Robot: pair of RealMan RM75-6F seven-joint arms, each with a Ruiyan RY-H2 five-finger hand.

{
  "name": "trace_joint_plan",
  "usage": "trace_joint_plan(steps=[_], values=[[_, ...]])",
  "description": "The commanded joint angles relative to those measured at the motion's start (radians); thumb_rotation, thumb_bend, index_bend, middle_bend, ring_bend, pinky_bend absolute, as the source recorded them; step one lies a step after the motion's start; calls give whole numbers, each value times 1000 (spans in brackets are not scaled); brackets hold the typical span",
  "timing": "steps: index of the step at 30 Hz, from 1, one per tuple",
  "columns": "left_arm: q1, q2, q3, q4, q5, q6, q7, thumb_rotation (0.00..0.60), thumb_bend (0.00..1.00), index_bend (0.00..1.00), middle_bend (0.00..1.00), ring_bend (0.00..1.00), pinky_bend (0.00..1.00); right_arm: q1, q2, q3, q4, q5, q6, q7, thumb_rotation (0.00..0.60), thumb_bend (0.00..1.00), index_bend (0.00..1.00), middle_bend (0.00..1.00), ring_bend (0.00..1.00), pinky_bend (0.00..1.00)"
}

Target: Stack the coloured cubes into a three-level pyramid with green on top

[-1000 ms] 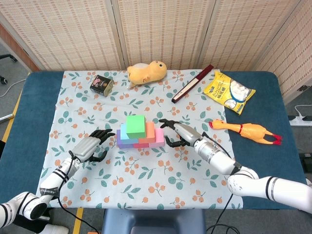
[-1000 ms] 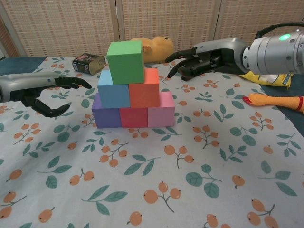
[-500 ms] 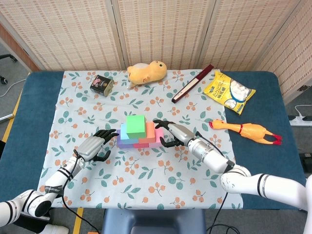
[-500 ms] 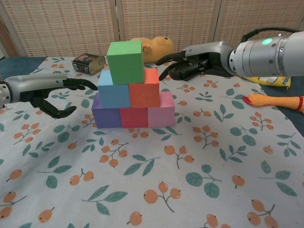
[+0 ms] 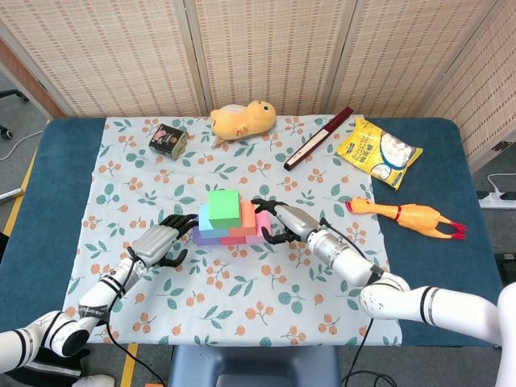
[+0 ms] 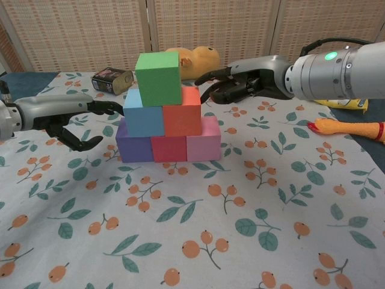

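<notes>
Now the pyramid is standing complete mid-tablecloth [image 5: 121, 193], green cube [image 6: 158, 78] on top. Left hand [image 6: 81, 123] and right hand [image 6: 240, 84] are flanking it, fingers apart, empty. Judging: squaring-up step; next calls for light, even nudges.

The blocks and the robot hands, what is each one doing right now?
green block: on top, sitting on blue and orange.
blue block: middle row.
orange block: middle row.
purple block, red block, pink block: bottom row.
left robot hand: open, holding nothing.
right robot hand: open, holding nothing.
</notes>
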Motion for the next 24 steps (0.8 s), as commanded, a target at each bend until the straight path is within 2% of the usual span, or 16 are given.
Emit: trace_joint_plan(steps=[1,17,24], values=[[-3,-2,0,1,-1,-2,3,539,574,111,0,0,0,1,-2,-1,1,1,0,-1,420,577,0,155,0,0],[-5,1,5,4,-3,5,8,537,574,108,0,0,0,0,1,-11,-8,8,11,-13,419,578,0,155,0,0],[12,16,16,-4,1,26,6,539,573,108,0,0,0,-22,34,-10,-47,-1,42,-14,419,577,0,155,0,0]])
